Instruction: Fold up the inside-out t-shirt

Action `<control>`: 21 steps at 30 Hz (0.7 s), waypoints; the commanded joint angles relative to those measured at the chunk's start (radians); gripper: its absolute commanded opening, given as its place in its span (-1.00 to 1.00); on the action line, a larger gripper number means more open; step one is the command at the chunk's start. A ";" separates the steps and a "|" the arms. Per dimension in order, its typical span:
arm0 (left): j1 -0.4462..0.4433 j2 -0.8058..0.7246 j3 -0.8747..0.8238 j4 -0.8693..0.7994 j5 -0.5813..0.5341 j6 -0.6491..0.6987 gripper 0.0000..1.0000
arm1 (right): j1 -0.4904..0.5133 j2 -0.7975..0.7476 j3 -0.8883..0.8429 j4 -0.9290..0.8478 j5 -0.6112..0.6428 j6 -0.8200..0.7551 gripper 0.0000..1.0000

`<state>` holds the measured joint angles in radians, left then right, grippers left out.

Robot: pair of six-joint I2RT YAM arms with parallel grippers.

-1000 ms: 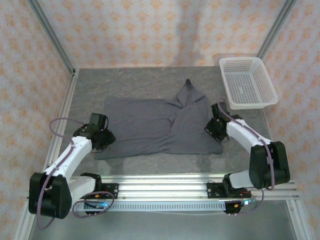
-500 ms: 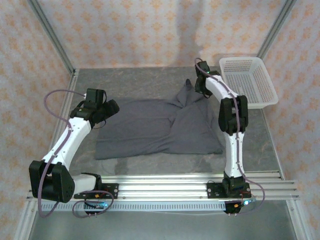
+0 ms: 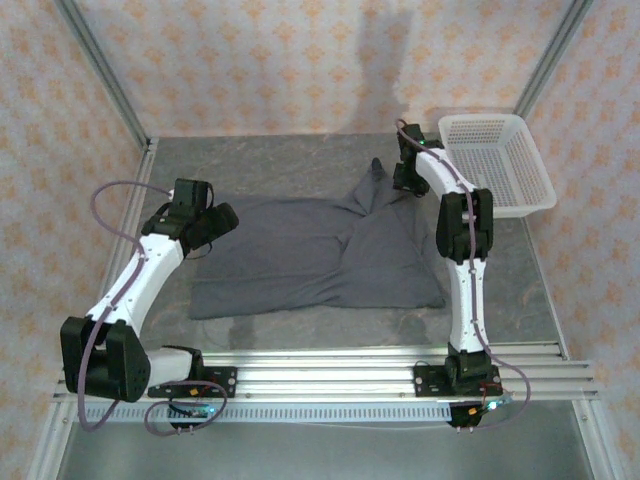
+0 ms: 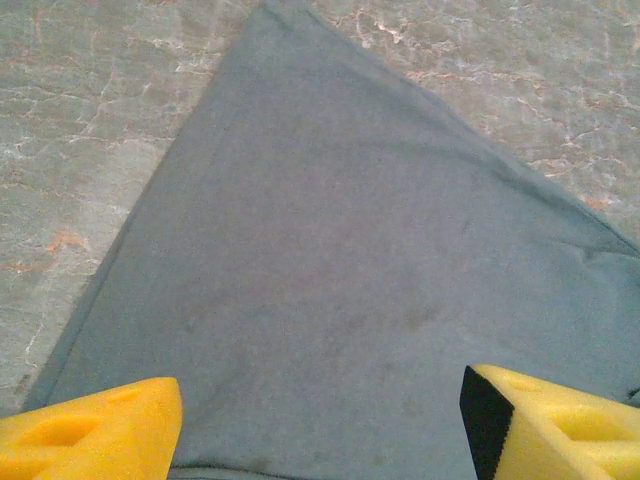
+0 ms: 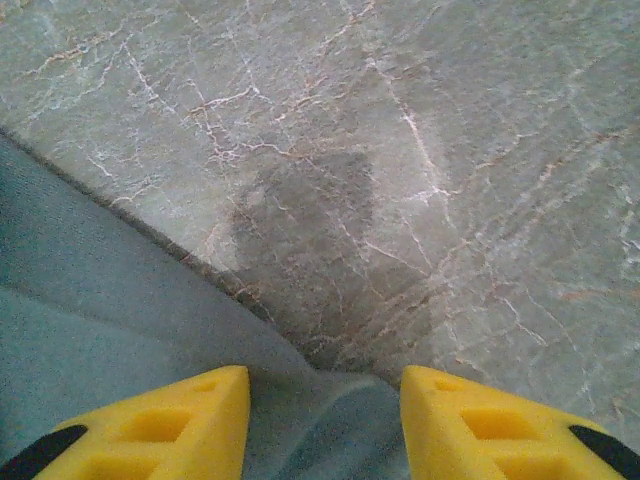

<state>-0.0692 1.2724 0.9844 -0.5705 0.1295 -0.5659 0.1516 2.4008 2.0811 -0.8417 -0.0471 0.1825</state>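
The dark slate-grey t-shirt (image 3: pixel 300 255) lies spread on the marbled grey table (image 3: pixel 270 165), long axis running left to right, one rumpled corner peaking toward the far wall near the white mesh basket (image 3: pixel 500 208); the left gripper (image 3: pixel 218 220) hovers over its left edge — jaws wide, empty; the right gripper (image 3: pixel 405 182) sits at the peaked corner — jaws partly apart, cloth beneath, nothing clamped.

The inside-out t-shirt (image 3: pixel 300 260) lies spread about the middle of the grey marbled bench (image 3: pixel 280 165). It is plain dark slate-grey cloth with no print. Its 9 o'clock half is a flat, smooth, broad rectangle. Toward 1 o'clock the cloth is rumpled and folded over itself, rising to a narrow peak that points to 12 o'clock. The 4 o'clock corner ends sharp.
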 commanded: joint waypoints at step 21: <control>0.136 0.706 0.635 -0.232 -0.128 0.051 0.39 | -0.017 -0.100 -0.051 0.029 -0.148 -0.011 -1.00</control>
<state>0.0498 1.8946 1.5295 -0.7082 0.0742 -0.5129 0.1402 2.3592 2.0483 -0.8330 -0.1810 0.1574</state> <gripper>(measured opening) 0.716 0.042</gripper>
